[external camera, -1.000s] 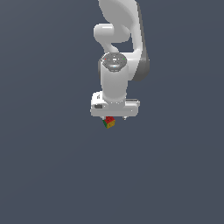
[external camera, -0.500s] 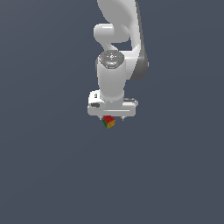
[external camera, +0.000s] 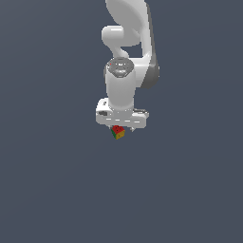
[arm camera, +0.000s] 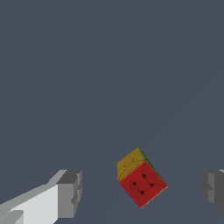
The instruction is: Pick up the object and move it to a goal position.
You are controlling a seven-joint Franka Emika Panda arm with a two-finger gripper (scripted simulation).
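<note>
The object is a tiny cube (external camera: 117,132) with red, green and yellow faces, lying on the dark grey floor. In the exterior view it shows just under the white gripper (external camera: 121,127), which points straight down over it. In the wrist view the cube (arm camera: 141,178) sits tilted between the two grey fingertips (arm camera: 70,192), about midway, with a gap on both sides. The gripper (arm camera: 141,192) is open and touches nothing.
Only the plain dark grey floor (external camera: 57,190) surrounds the cube. The white arm (external camera: 128,42) rises above the gripper toward the top of the exterior view.
The arm has shifted only slightly over the cube. The cube has not moved and the fingers stay apart.
</note>
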